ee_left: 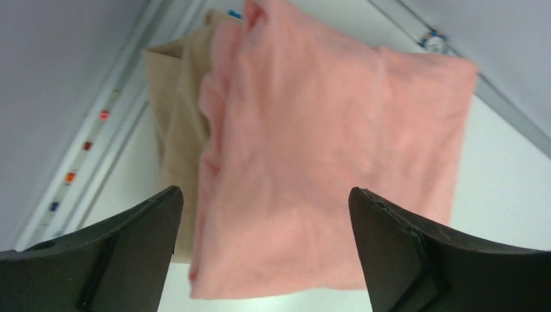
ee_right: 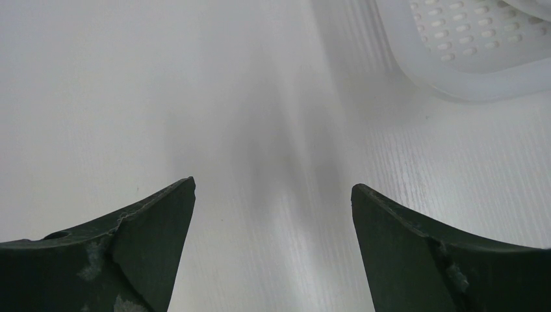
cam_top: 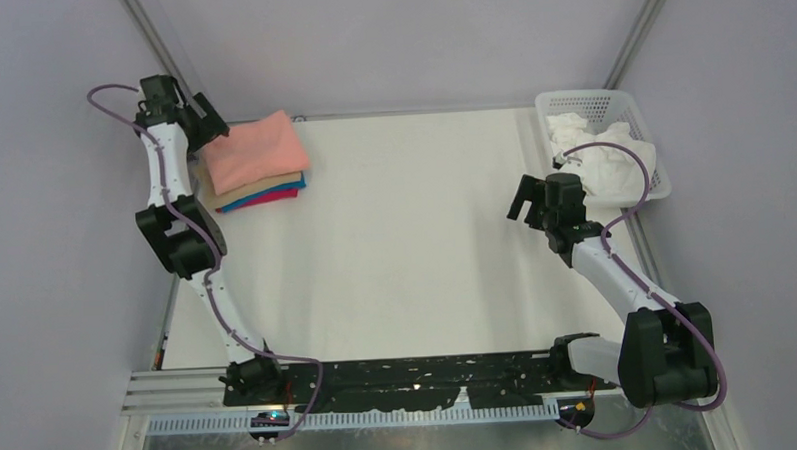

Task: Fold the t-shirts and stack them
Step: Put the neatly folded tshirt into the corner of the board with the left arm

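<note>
**Stack done, arms free**

The folded pink shirt (cam_top: 258,150) tops the stack (cam_top: 261,194) at the desk's (cam_top: 405,245) far left. The left tool (ee_left: 265,195) hovers open above it. The right tool (ee_right: 273,188) is open and empty near the basket (cam_top: 602,102). The next move is probably to fetch its white cloth (cam_top: 612,152).

White table (cam_top: 405,235): shirt stack (cam_top: 257,162), basket (cam_top: 588,103).

T-shirt stack (cam_top: 257,165) sat far-left on the table (cam_top: 415,234), left gripper (cam_top: 211,119) just at its back-left corner. Basket (cam_top: 548,105) far-right w/ crumpled cloth (cam_top: 602,156) in it; right gripper (cam_top: 527,200) near its front-left.
</note>
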`<action>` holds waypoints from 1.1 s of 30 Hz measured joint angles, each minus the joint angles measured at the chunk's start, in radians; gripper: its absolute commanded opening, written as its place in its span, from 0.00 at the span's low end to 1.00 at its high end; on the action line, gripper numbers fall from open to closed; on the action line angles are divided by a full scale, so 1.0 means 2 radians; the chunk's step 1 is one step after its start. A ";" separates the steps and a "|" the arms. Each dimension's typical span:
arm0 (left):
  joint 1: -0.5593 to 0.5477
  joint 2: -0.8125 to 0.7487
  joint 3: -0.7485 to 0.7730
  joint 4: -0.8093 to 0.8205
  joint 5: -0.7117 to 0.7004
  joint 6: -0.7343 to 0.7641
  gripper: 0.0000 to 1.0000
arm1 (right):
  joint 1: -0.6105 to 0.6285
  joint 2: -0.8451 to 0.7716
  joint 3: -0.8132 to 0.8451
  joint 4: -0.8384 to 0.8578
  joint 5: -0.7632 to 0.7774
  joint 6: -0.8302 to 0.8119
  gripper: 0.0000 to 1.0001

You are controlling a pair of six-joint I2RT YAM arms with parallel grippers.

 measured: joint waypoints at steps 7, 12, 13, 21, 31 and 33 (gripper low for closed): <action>-0.016 -0.041 -0.047 0.049 0.099 -0.038 1.00 | 0.000 0.000 0.000 0.000 -0.004 0.000 0.95; -0.037 -0.048 -0.070 0.088 0.143 -0.064 1.00 | 0.000 0.000 0.000 0.000 -0.013 0.002 0.95; -0.040 -0.048 -0.077 0.094 0.149 -0.067 1.00 | 0.000 0.001 0.000 0.000 -0.014 0.002 0.95; -0.037 -0.045 -0.137 0.090 0.146 -0.102 1.00 | 0.000 0.007 0.000 0.001 -0.023 0.003 0.95; -0.024 -0.039 -0.155 0.081 0.129 -0.115 1.00 | 0.000 0.007 0.000 0.001 -0.033 0.004 0.95; -0.024 -0.039 -0.155 0.081 0.127 -0.118 1.00 | 0.000 0.007 0.000 0.001 -0.034 0.004 0.95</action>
